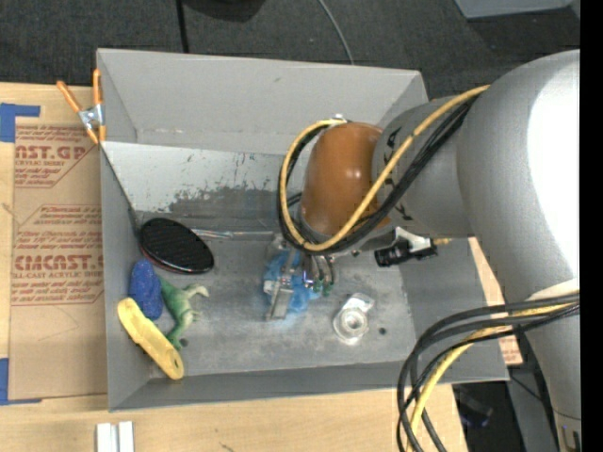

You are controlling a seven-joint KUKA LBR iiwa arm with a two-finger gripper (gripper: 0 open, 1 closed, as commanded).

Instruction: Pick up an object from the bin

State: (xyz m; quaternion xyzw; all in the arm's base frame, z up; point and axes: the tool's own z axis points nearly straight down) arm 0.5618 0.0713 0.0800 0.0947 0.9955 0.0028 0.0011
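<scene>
My gripper [313,273] hangs below the orange wrist cover, low over the middle of the bin floor. Right under it and slightly to its left lies a small light-blue, partly see-through thing [282,288], touching or nearly touching the gripper. A clear round plastic piece [350,319] lies on the floor just to the right of and nearer than the gripper.
At the bin's left side lie a black oval pad [175,246], a dark-blue lumpy thing [144,286], a green toy figure [182,307] and a yellow banana-shaped thing [151,339]. The arm and its cables cover the bin's right part.
</scene>
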